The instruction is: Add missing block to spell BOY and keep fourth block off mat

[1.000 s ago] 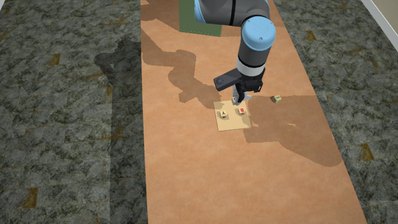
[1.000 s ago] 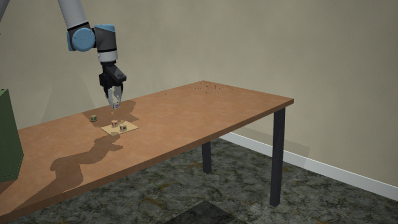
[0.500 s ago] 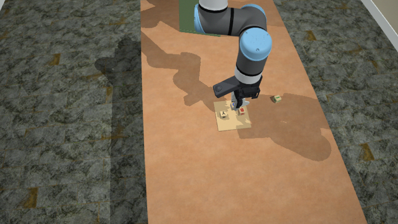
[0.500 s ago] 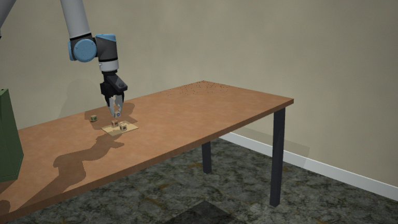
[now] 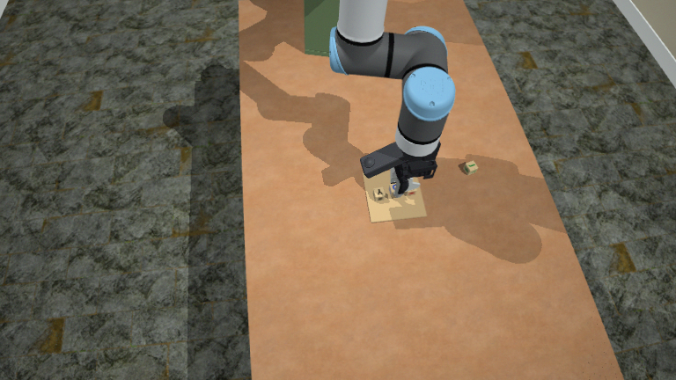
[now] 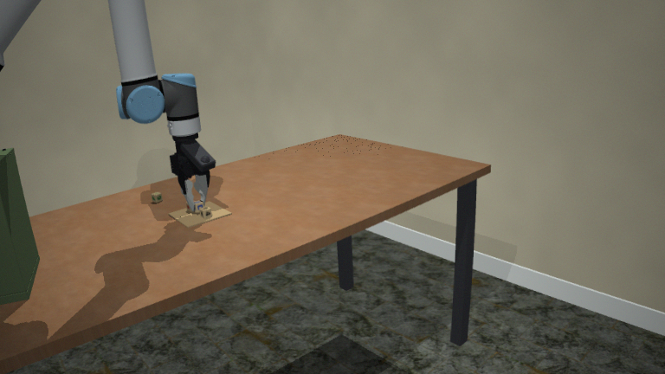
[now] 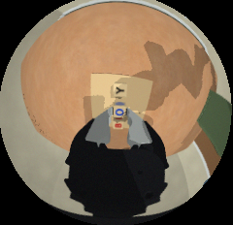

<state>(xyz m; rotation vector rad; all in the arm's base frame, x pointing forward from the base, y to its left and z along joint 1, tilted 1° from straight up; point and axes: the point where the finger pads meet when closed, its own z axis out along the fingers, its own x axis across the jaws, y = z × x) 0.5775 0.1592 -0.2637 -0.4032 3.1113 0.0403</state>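
Observation:
A tan mat (image 5: 393, 214) (image 6: 218, 215) (image 7: 99, 84) lies on the table. On it stand a block with a black Y (image 5: 380, 193) (image 6: 205, 211) (image 7: 119, 90) and a block with a red B (image 5: 411, 196) (image 7: 118, 124). My gripper (image 5: 400, 190) (image 6: 195, 203) (image 7: 119, 108) points straight down over the mat, shut on a block with a blue O (image 5: 394, 187) (image 6: 196, 206) (image 7: 119, 111). It holds the O block down at mat level between the Y and B blocks, in line with them. A fourth block with a green letter (image 5: 470, 167) (image 6: 157, 196) lies off the mat.
The green robot pedestal (image 5: 319, 12) (image 6: 12, 232) (image 7: 216, 118) stands at one end of the brown table (image 5: 399, 295) (image 6: 343, 174). The arm's shadow falls across the table beside the mat.

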